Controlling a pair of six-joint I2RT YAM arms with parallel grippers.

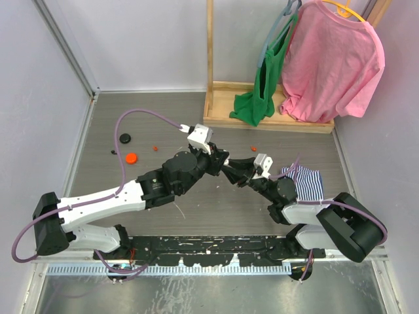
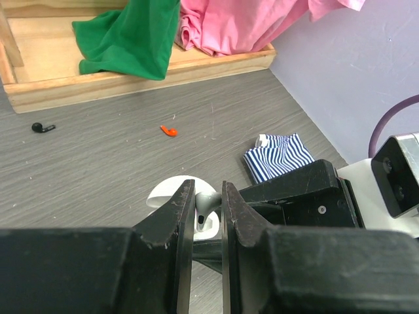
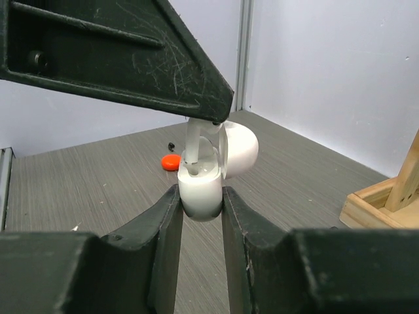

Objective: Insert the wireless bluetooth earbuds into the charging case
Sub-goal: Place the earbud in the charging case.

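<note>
Earbud upright, lower end in case

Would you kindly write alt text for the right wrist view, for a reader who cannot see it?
The right fingers clamp an open white case, lid tipped back, while the left fingers above hold a white earbud with its stem down at the case's opening. Behind lie a grey table, an orange disc and, at right, a wooden frame.
</note>
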